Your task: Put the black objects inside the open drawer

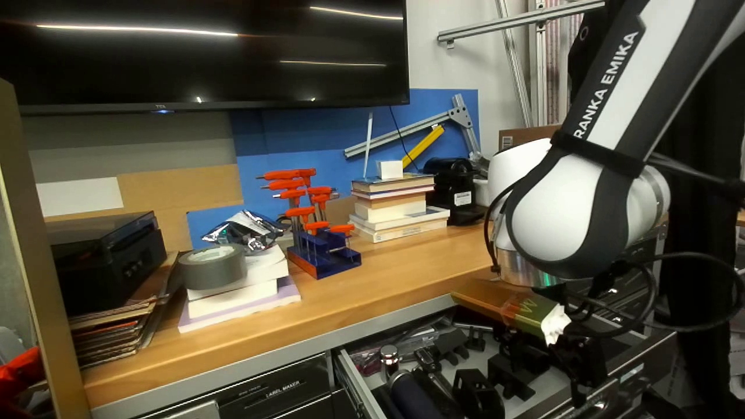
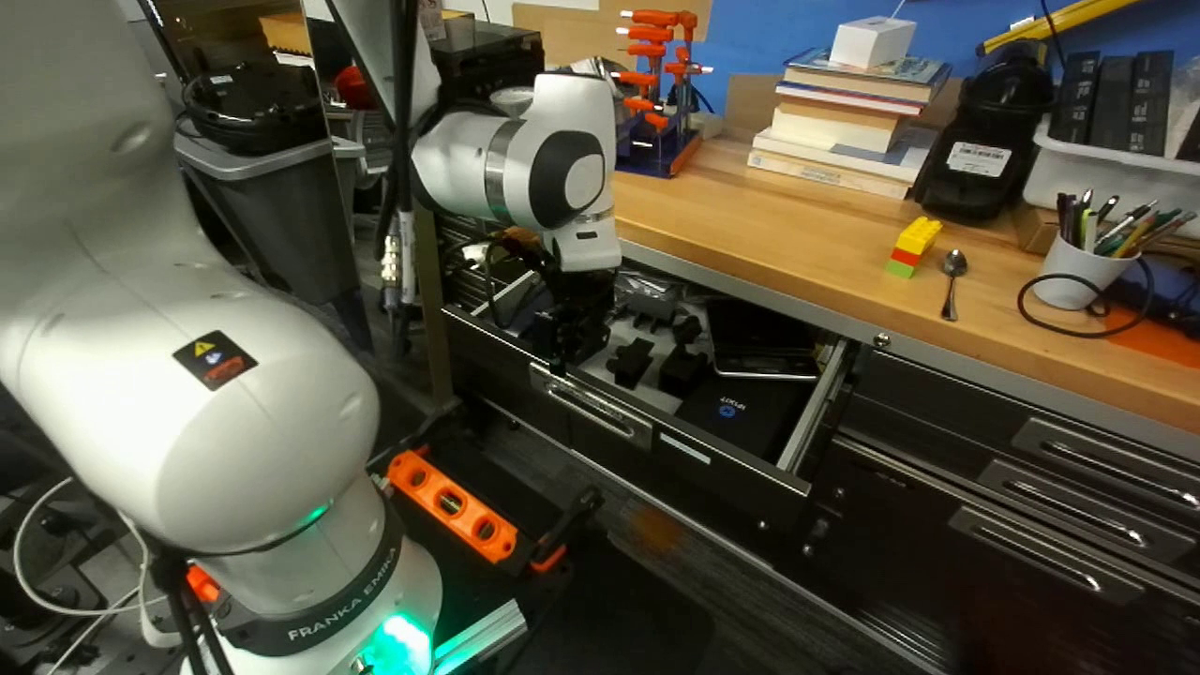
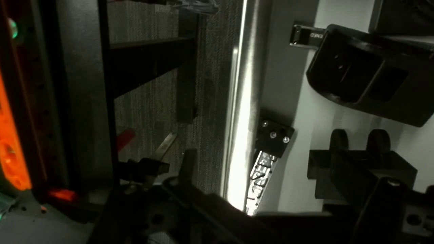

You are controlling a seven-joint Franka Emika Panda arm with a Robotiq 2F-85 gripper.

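The open drawer shows in both exterior views, and its bright front rim crosses the wrist view. Several black parts lie in it, among them a block with rounded tabs, a hollow black holder and a black piece. A black holder also shows in the drawer in an exterior view. My gripper is open, with nothing between its fingers. It points down over the drawer's front edge, one finger on the floor side and one on the inside. It also shows in an exterior view.
The wooden desk above the drawer bears a book stack, an orange hex-key stand, toy bricks, a spoon and a pen cup. A green-brown carton is close to my wrist. An orange level lies below.
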